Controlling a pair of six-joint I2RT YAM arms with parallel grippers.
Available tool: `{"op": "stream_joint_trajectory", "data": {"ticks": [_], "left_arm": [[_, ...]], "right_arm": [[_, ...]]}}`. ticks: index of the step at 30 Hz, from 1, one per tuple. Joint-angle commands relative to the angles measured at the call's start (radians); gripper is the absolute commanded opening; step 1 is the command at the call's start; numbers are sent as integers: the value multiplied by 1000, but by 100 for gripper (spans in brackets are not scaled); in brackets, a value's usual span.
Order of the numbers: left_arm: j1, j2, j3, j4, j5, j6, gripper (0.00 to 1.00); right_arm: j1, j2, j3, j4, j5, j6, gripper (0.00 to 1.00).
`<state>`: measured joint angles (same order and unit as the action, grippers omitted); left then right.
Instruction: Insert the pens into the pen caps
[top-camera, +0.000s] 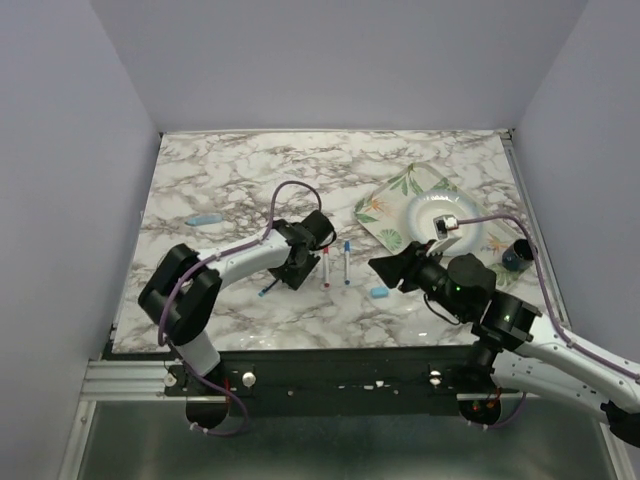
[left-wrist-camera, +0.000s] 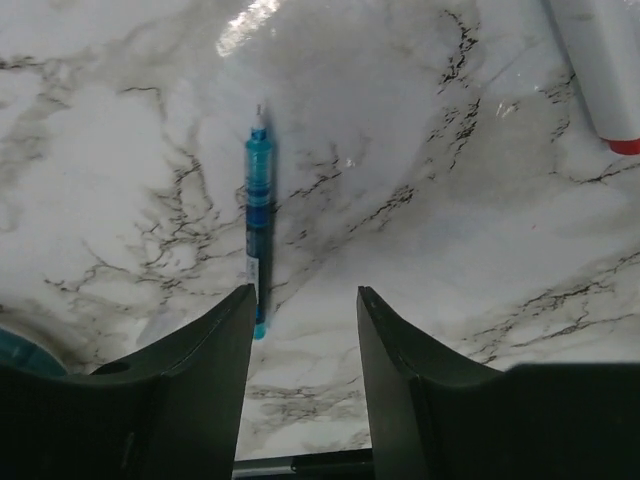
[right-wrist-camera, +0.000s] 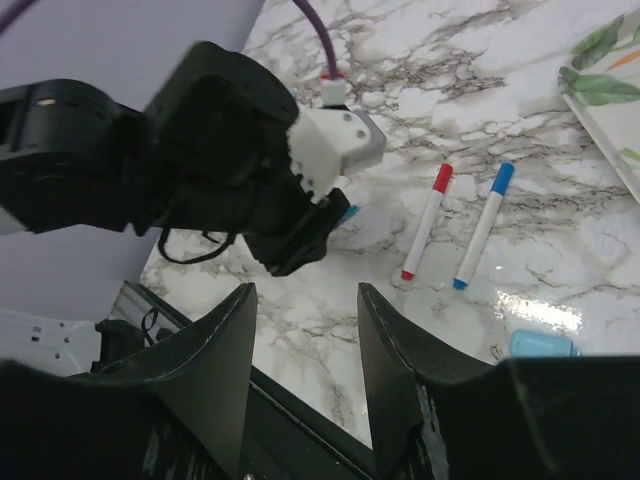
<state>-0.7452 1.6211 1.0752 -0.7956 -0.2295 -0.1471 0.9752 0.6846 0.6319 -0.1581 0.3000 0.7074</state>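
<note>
A pen cap sits apart from the pens: far left we see a light blue uncapped highlighter lying alone on the marble table (top-camera: 230, 170). Next comes the blue-barrelled pen (left-wrist-camera: 258, 225), flat on the marble, its near end just beside one finger of the left gripper (left-wrist-camera: 305, 300), whose jaws stand partly apart over bare marble, holding nothing. To its right a white pen with red ends (top-camera: 326, 268) and a white pen with blue ends (top-camera: 346, 263) lie side by side. A light blue cap (top-camera: 379, 292) rests near the right gripper (top-camera: 380, 266), likewise partly open and empty. Beyond we find the floral tray (top-camera: 395, 195) and, far right, a dark cup (top-camera: 516, 257)
</note>
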Motion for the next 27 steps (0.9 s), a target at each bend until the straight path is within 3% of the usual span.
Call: {"op": "stream_joint_trajectory", "data": {"ticks": [1,10,27], "left_arm": [[4,126,38,-24,58,23,52],[38,148,71,-1,22,29,53],[110,194,48,15,124,35,51]], "right_arm": [[0,-49,-1,-24,45,-28,51],[0,-96,-31,-20,64,-26,51],[0,-88,-37,-23,60,-31,51]]}}
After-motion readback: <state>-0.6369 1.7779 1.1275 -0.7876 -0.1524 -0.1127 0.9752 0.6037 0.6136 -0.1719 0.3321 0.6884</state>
